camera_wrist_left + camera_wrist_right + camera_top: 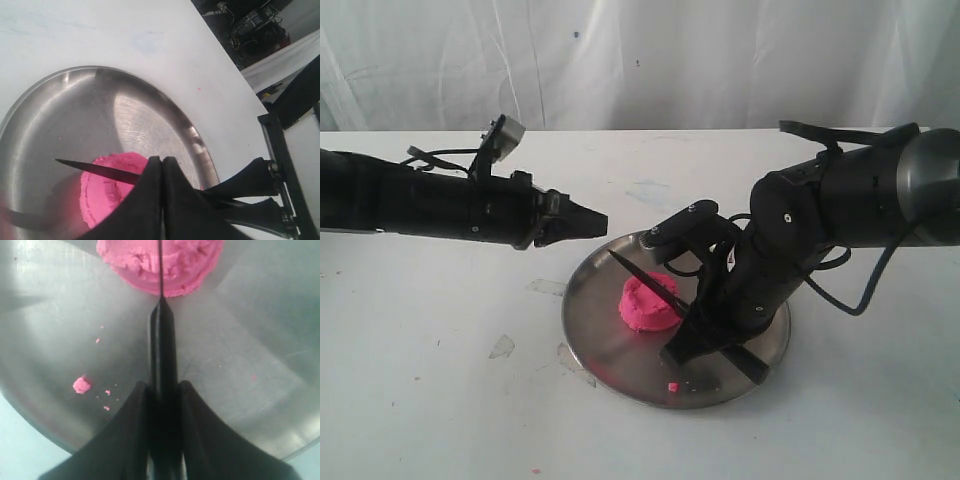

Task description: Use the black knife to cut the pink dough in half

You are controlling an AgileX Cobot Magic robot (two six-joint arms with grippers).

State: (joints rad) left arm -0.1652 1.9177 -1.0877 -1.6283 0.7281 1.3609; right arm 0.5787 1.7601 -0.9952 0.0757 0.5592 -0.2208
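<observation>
The pink dough (648,303) lies as one round lump near the middle of the steel plate (595,335). My right gripper (692,318) is shut on the handle of the black knife (645,279), whose blade runs across the top of the dough (145,262). In the right wrist view the knife (162,335) points straight over the lump's middle, the right gripper (163,389) clamped on its handle. My left gripper (598,222) is shut and empty, hovering over the plate's far left rim. The left wrist view shows the left gripper (162,162), the dough (102,192) and the blade (97,170).
A tiny pink crumb (672,385) lies on the plate's near side, seen also as a crumb (81,385) with smaller specks. The plate rests on a white table (430,400) with faint smudges (502,346) left of it. A white curtain hangs behind.
</observation>
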